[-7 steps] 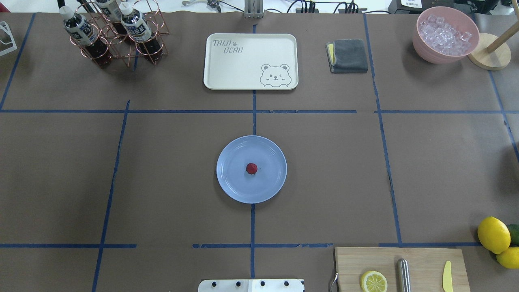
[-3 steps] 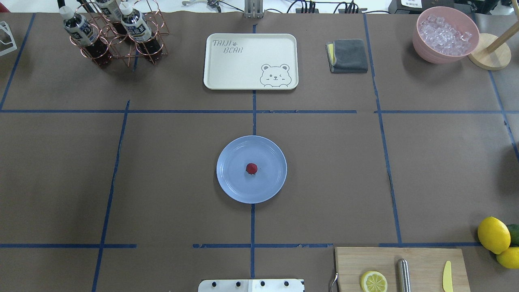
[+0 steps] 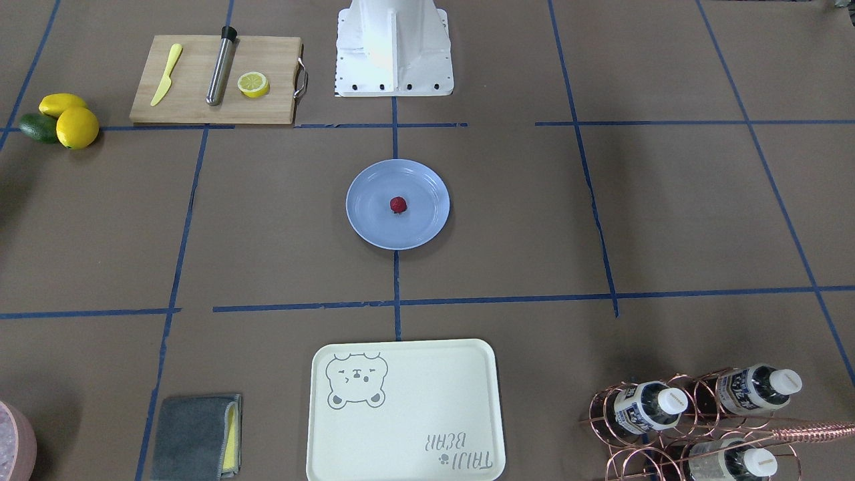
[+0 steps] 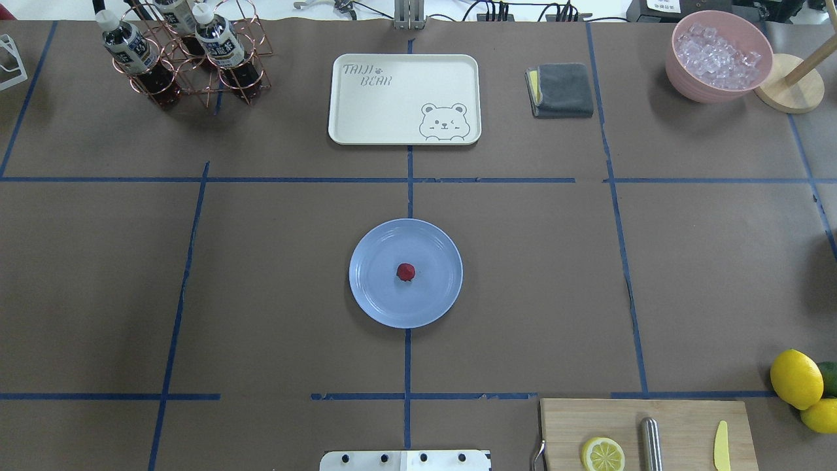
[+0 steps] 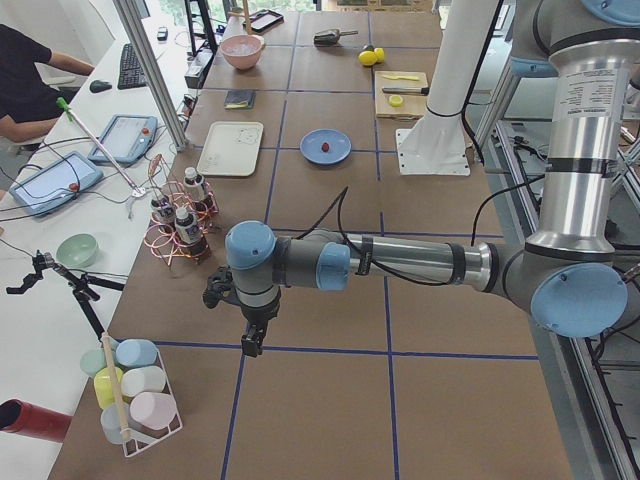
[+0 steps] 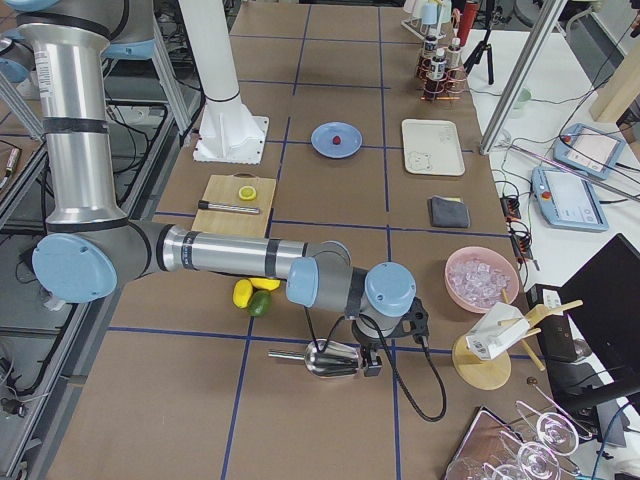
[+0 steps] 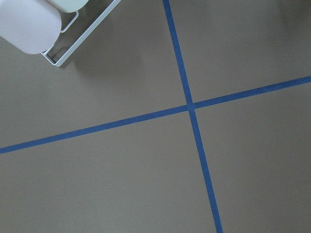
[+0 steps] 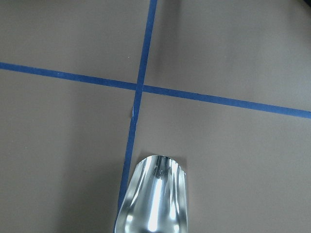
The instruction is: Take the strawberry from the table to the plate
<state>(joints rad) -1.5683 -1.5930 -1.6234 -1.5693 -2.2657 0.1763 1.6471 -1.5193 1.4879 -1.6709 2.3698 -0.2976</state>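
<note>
The small dark-red strawberry [image 4: 405, 271] [image 3: 398, 205] lies at the middle of the round light-blue plate [image 4: 433, 297] [image 3: 422, 228], which sits at the centre of the brown table [image 4: 281, 261]. Neither gripper shows in the overhead or front-facing views. In the exterior left view my left gripper [image 5: 252, 345] hangs over the table's far left end, well away from the plate. The exterior right view has my right gripper [image 6: 372, 365] well above the table's right end beside a metal scoop [image 6: 325, 358] [image 8: 153, 196]. I cannot tell whether either is open or shut.
A cream bear tray [image 4: 404, 98], a copper bottle rack [image 4: 186, 55], a grey cloth [image 4: 561, 89] and a pink bowl of ice [image 4: 718, 55] line the far side. A cutting board [image 4: 647, 435] with a lemon half, and lemons [image 4: 796, 378], lie near right. A cup rack [image 5: 130, 385] stands by the left gripper.
</note>
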